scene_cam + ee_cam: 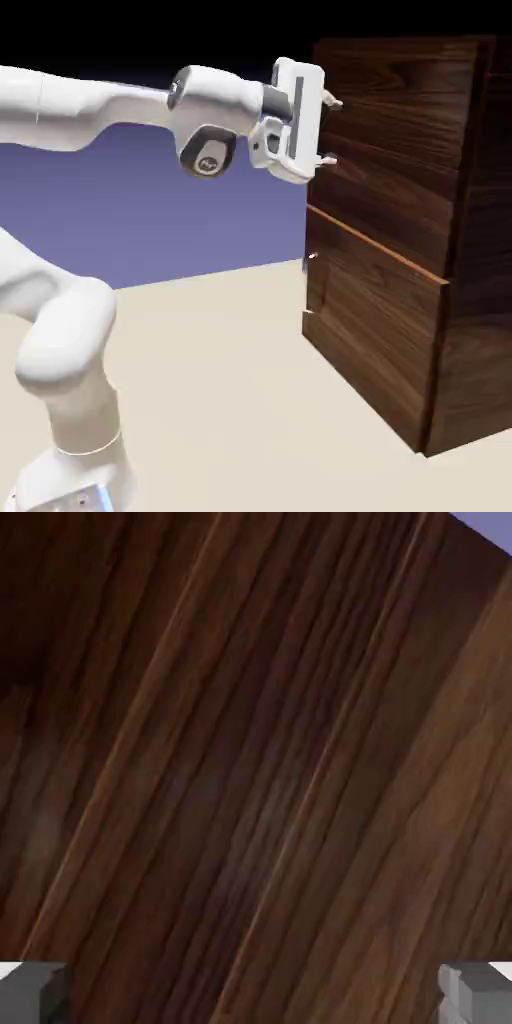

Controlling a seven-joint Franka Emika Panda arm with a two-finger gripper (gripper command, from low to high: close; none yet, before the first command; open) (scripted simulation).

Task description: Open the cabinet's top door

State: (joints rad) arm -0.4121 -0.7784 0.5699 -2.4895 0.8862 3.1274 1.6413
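Walnut grain fills the hand view: tool (328,129) spread wide, fingertips (35,990) empty, level, right up at the door (400,150).

Count: one arm, one cabinet, two front panels showing.

One white robot arm (70,330) is carrying one gripper (331,130) with two fingertips (35,990). One dark wood cabinet (470,250) is standing on the floor (220,400), showing two stacked panels: one top door (400,140), one lower panel (375,330). One small handle (311,258) is showing on the lower panel's edge.
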